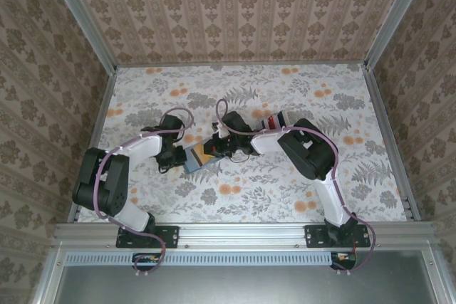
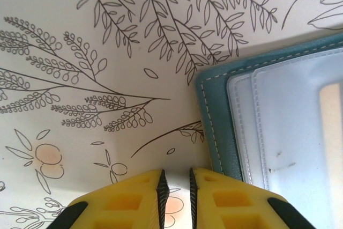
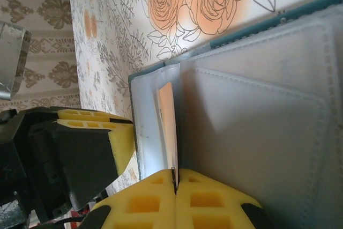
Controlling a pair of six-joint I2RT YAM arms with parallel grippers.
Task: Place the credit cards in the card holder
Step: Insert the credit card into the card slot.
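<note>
A floral-printed desk sits inside walls papered in a beige damask pattern.

The right end effector is closed, its yellow pads pressed together along a dark seam. It sits over the inside of the open card holder. A thin tan strip inside the holder runs down to that seam; whether the pads pinch it, I cannot tell. Frosted clear sleeves spread out to the right of the strip in the right wrist view, with the teal cover showing at their border.

The left end effector stands only slightly open. A narrow slit shows between its pads, and nothing is visible between them. It is low over the desk, just beside the left corner of the card holder, whose stitched teal edge and clear pockets lie to its right.

The card holder lies opened flat near the middle of the desk, between the two end effectors.

The credit cards, a small fan of red, black and white, lie farther back and to the right, partly hidden behind the right arm.
</note>
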